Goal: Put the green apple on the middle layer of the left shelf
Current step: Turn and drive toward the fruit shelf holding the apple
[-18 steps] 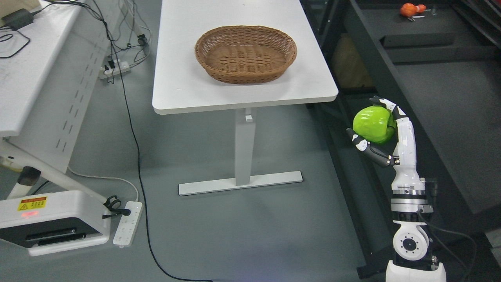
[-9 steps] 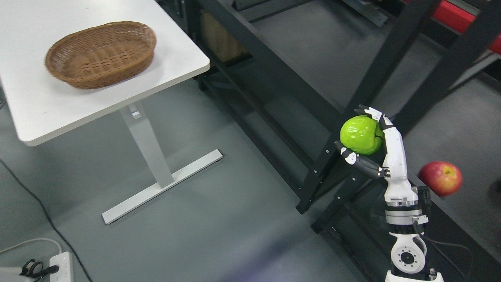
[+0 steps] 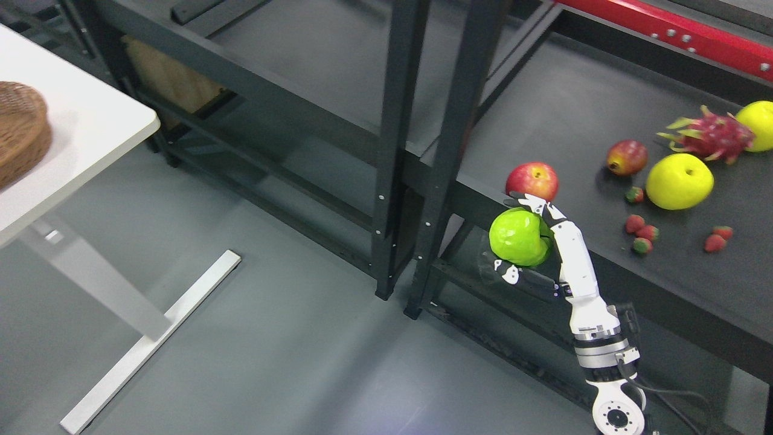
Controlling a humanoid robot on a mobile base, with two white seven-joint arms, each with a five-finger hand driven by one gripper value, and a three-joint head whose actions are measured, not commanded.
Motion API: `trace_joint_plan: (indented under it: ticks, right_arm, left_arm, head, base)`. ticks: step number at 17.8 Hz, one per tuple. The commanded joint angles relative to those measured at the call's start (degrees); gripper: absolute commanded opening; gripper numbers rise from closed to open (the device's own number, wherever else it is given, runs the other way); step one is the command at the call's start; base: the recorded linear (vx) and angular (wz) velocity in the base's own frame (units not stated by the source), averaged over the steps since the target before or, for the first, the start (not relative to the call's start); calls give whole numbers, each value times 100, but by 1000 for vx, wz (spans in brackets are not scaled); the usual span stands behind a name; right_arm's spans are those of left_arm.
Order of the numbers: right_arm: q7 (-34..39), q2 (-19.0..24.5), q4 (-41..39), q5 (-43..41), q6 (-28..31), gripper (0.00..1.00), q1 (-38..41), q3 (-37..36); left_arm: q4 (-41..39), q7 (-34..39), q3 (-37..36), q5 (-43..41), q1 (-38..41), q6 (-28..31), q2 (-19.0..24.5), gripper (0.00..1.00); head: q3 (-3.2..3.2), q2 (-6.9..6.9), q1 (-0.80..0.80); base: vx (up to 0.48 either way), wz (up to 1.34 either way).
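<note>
right hand (image 3: 531,241) | fingers (image 3: 512,273) gripping green apple (image 3: 518,237) | left shelf (image 3: 338,130) lying up-left of fingers, posts (image 3: 395,145) standing between

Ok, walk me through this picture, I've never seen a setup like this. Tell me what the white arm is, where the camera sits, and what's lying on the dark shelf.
The camera sits on a humanoid robot's head, looking down. The white jointed limb at the lower right is its right hand, fingers closed around a green apple. Its left arm is out of view. On the dark shelf lie a red apple, a smaller red fruit, two yellow fruits, a dragon fruit and some strawberries. At the left are a white table and a wicker basket.
</note>
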Motion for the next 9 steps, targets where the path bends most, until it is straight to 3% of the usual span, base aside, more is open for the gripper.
trace_joint_plan:
  ticks: [1,6,9]
  right_arm:
    - [-32,-98,29,9,1163,1,-255,12]
    - [-68,-129,81,17,1703,1,-835,-989]
    - [-68,-455,257,44,1853,2,-977,-1097]
  left_arm:
    - [0,1,0,1,0,-1,100,100]
    - [0,1,0,-8,0,8,100,100]
    - [0,1,0,-8,0,-1,100,100]
  head:
    - [0,0,0]
    - [0,-2,0]
    - [0,-2,0]
  base:
    - [13,-693]
    - [62,-594]
    - [130,-440]
